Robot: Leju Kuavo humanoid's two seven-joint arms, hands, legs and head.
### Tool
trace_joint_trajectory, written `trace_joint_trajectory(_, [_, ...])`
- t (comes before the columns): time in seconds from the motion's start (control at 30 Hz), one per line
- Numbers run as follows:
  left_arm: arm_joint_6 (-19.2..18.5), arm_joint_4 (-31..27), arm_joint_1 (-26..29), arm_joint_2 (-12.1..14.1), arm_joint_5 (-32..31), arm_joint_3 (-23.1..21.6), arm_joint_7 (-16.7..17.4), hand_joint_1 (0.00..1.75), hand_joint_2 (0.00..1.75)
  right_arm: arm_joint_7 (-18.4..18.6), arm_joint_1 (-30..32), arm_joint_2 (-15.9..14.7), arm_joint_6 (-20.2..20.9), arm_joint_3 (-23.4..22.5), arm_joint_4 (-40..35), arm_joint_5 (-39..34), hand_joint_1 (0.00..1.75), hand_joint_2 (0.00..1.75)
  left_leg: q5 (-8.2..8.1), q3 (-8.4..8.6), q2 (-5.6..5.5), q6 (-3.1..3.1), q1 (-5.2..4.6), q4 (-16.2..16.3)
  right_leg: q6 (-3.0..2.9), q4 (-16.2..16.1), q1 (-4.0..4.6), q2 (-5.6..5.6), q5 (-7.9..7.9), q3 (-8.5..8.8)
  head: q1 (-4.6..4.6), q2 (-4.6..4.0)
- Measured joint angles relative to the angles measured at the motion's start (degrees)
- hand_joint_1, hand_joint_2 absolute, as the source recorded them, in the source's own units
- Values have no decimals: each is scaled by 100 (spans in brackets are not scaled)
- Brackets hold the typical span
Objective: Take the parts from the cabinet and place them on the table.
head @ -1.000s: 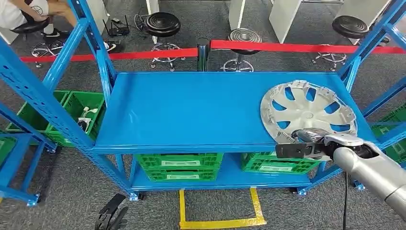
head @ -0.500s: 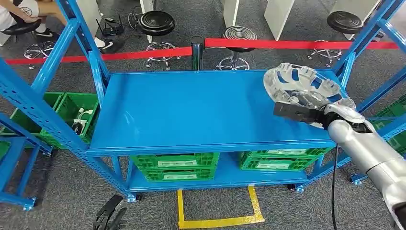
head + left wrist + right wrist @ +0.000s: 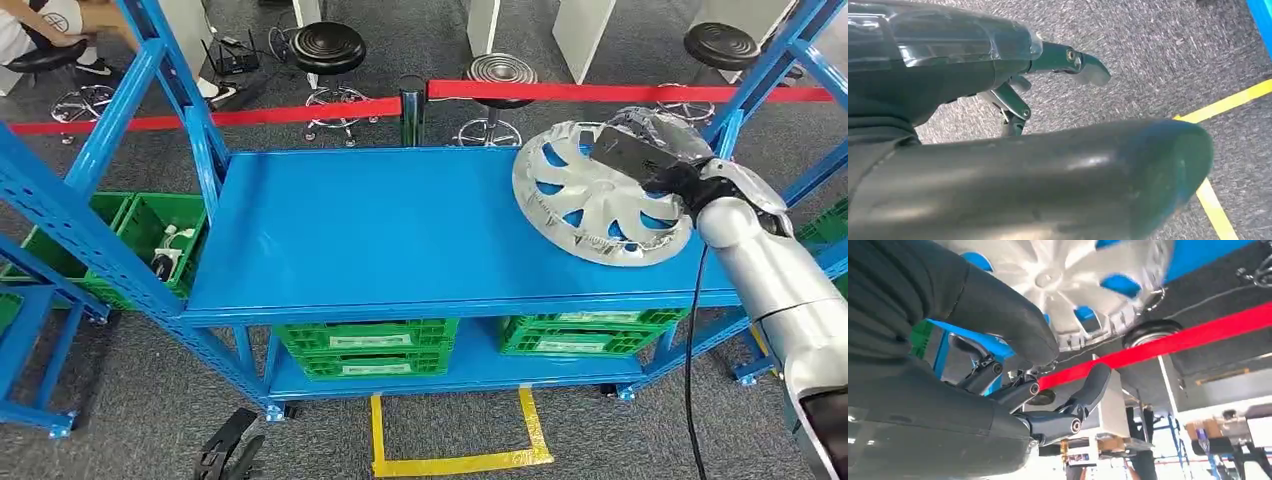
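Your right hand (image 3: 665, 165) is open and empty just over the silver hubcap (image 3: 590, 200), which lies on the blue shelf (image 3: 400, 230), while your left hand (image 3: 1013, 95) hangs spread, holding nothing.

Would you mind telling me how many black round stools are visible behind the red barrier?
4: one stool under the seated person at far left, one at back left, one at centre behind the post, one at back right. Others may be hidden.

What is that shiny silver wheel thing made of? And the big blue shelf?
The silver spoked wheel cover looks like plastic with a glossy silver painted finish: thin rim with small clip tabs, though metal can't be ruled out. The blue shelf looks like painted steel: a smooth, slightly reflective sheet on posts with punched holes.
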Motion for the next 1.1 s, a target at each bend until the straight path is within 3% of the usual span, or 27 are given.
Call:
trace_joint_trajectory(0.3, [-11,2,20,9,-81,0,-112,0,0,-81,34,124,-160,-356,-37,-39,175,175,1,-3,-72,0,-1,1,-2,-1,-1,-38,-3,5,7,0])
trace_joint_trajectory(0.6, [-46,2,44,20,-216,0,-197,0,0,-90,253,236,-514,-918,-621,-376,175,175,1,-4,-111,0,0,1,-3,-2,-1,-56,-9,8,2,0])
trace_joint_trajectory(0.73, [-46,2,48,17,-245,0,-225,0,0,57,296,260,-185,-1086,-885,-409,175,175,2,-4,-121,-1,0,1,-5,-2,-1,-58,-11,10,4,0])
trace_joint_trajectory(0.9, [11,2,49,11,-275,0,-79,0,0,474,252,238,716,-1032,-938,-129,175,175,4,-6,-122,-3,1,0,-5,-2,-2,-58,-11,10,7,0])
trace_joint_trajectory(1.1, [26,0,42,-13,-284,0,15,0,0,522,85,243,809,-913,-883,-48,175,175,4,-5,-121,-3,1,1,-5,-3,-2,-58,-11,10,7,0])
